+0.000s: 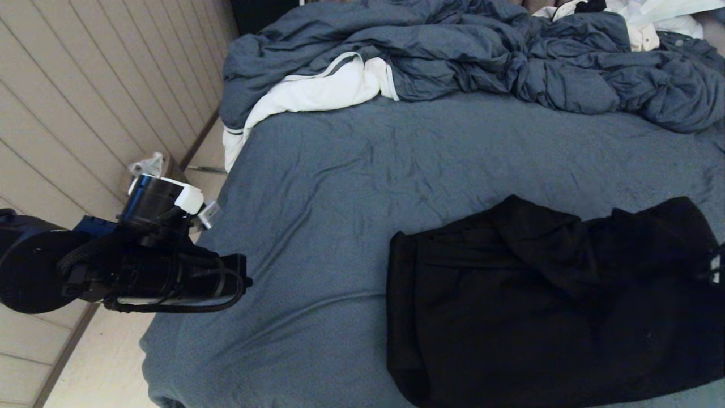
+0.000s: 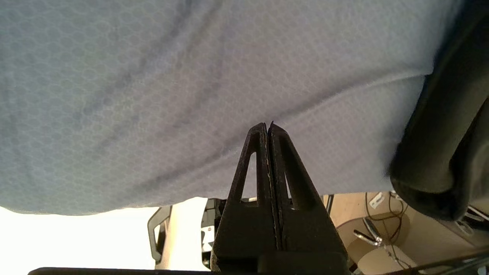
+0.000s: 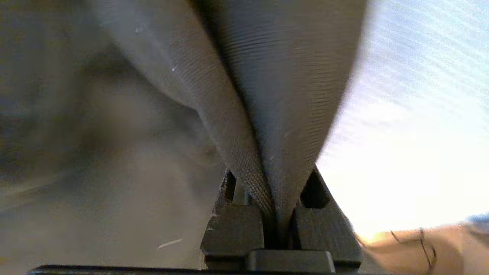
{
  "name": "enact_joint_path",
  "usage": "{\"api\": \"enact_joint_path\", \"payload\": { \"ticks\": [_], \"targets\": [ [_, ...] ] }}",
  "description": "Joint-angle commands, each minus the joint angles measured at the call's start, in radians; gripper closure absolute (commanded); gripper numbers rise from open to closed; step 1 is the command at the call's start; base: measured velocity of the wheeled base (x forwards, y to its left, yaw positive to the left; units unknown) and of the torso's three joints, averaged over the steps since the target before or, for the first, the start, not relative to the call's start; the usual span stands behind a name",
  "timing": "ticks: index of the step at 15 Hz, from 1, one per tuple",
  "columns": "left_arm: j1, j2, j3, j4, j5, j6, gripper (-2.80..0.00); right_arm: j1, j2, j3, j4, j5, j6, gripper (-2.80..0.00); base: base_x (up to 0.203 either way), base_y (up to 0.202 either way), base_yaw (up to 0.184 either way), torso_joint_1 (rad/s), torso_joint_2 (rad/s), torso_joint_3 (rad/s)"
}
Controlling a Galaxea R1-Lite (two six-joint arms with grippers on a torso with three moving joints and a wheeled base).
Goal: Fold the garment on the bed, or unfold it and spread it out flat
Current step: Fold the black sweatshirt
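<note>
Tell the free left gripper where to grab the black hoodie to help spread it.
Probably the near-left corner of the garment. It lies flat on the bare sheet of the bed, facing the left gripper, which is shut and empty beside it. Come in from the robot's left, low over the sheet, and pinch the edge. The right gripper already clamps a fold on the far side.

garment (image 3: 267, 95) fold between right fingers (image 3: 233, 229)

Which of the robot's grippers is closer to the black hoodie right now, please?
The right. The right gripper is shut on a fold of the black hoodie. The left gripper is shut and empty over the bed, apart from the hoodie.
</note>
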Motion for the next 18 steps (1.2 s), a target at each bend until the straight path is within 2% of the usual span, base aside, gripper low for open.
{"api": "enact_joint_path", "payload": {
  "ticks": [1,3,7,9,11,14,18],
  "targets": [
    [-0.008,-0.004,0.004,0.001,-0.001,-0.002,0.0,0.133,-0.077,-0.042,0.051,0.004,0.026,0.0,0.0,0.0,0.0,0.0,0.0,0.0],
    [-0.01,-0.004,0.004,0.001,0.0,-0.004,0.0,0.32,-0.1,-0.092,0.117,-0.012,0.073,0.0,0.0,0.0,0.0,0.0,0.0,0.0],
    [-0.01,-0.008,0.005,0.0,0.001,-0.004,0.0,0.703,-0.044,-0.22,0.184,-0.173,0.162,0.0,0.0,0.0,0.0,0.0,0.0,0.0],
    [-0.01,-0.007,0.006,0.001,0.001,-0.004,0.0,0.849,0.013,-0.302,0.195,-0.235,0.195,0.0,0.0,0.0,0.0,0.0,0.0,0.0],
    [-0.01,-0.005,0.006,0.001,0.001,-0.004,0.0,0.928,0.099,-0.407,0.204,-0.273,0.206,0.0,0.0,0.0,0.0,0.0,0.0,0.0],
    [-0.013,0.003,0.009,0.001,-0.002,-0.005,0.0,1.047,0.231,-0.581,0.308,-0.294,0.205,0.0,0.0,0.0,0.0,0.0,0.0,0.0],
    [-0.02,0.003,0.013,0.001,-0.002,-0.006,0.0,1.175,0.363,-0.667,0.357,-0.3,0.175,0.0,0.0,0.0,0.0,0.0,0.0,0.0]
  ]
}}
